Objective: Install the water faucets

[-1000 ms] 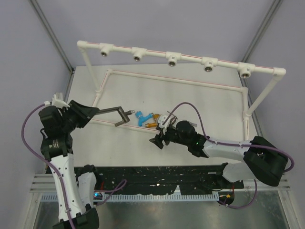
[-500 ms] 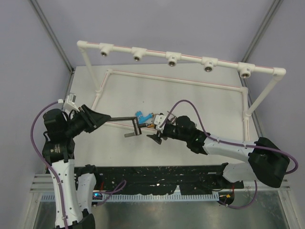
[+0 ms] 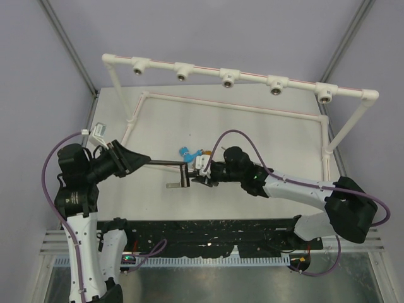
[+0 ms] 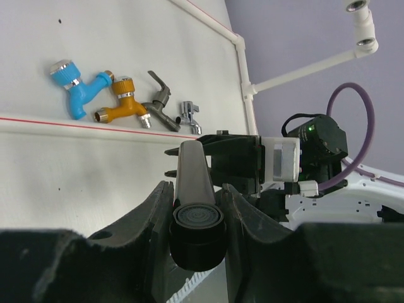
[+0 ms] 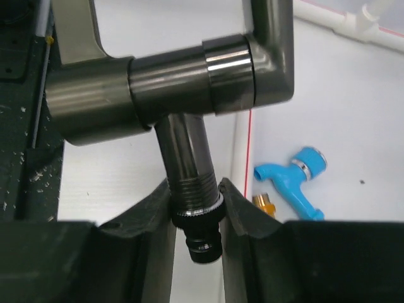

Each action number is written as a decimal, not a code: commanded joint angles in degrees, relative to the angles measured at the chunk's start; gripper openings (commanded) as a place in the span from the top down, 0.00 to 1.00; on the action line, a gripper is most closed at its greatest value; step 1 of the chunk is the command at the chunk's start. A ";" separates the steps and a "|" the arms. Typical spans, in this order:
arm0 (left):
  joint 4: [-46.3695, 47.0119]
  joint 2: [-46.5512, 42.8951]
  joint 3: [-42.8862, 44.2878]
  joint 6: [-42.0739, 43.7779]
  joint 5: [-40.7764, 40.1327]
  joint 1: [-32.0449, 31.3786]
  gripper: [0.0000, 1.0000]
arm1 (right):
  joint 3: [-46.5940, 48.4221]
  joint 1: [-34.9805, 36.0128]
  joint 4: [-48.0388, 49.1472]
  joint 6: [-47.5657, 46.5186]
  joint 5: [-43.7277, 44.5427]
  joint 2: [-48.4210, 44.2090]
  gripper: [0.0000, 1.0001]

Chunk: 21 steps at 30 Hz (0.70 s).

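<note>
The large dark-grey faucet (image 3: 180, 172) hangs above the table between both arms. My left gripper (image 4: 197, 214) is shut on the round aerator tip of its long straight arm (image 4: 191, 167). My right gripper (image 5: 197, 211) is shut on the threaded inlet stem (image 5: 189, 170) below the faucet body (image 5: 158, 82). Four small faucets lie in a row on the table: blue (image 4: 79, 88), orange (image 4: 123, 104), dark metal (image 4: 158, 104) and chrome (image 4: 189, 113). From above, the blue faucet (image 3: 186, 153) lies just behind the right gripper (image 3: 197, 177).
The white pipe frame (image 3: 252, 77) stands at the back, with several brass-lined sockets on its top bar. Its lower pipe (image 3: 233, 106) and a red-lined one (image 4: 76, 123) lie on the table. A black rail (image 3: 208, 237) runs along the near edge. Purple cables loop off both arms.
The left arm swung the large faucet right and nearer. The right gripper moved left onto its threaded stem and went from open to shut on it.
</note>
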 commanded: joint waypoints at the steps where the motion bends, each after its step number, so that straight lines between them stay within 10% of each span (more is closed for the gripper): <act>1: 1.91 -0.69 1.94 -2.52 -0.89 -0.10 1.00 | 2.21 0.18 -1.15 -1.05 -2.02 0.38 0.84; 7: 7.27 -2.62 -4.20 -13.41 -8.36 -0.10 1.00 | -1.92 2.54 4.73 0.18 8.68 -1.73 0.95; 13: 10.96 -5.61 -12.29 -24.13 -16.53 -0.10 1.00 | -8.42 10.88 21.15 -9.10 46.06 0.71 0.95; 21: 20.01 -2.99 -19.24 -37.94 -21.55 -0.02 1.00 | -11.60 17.40 69.39 -36.08 79.26 19.94 0.95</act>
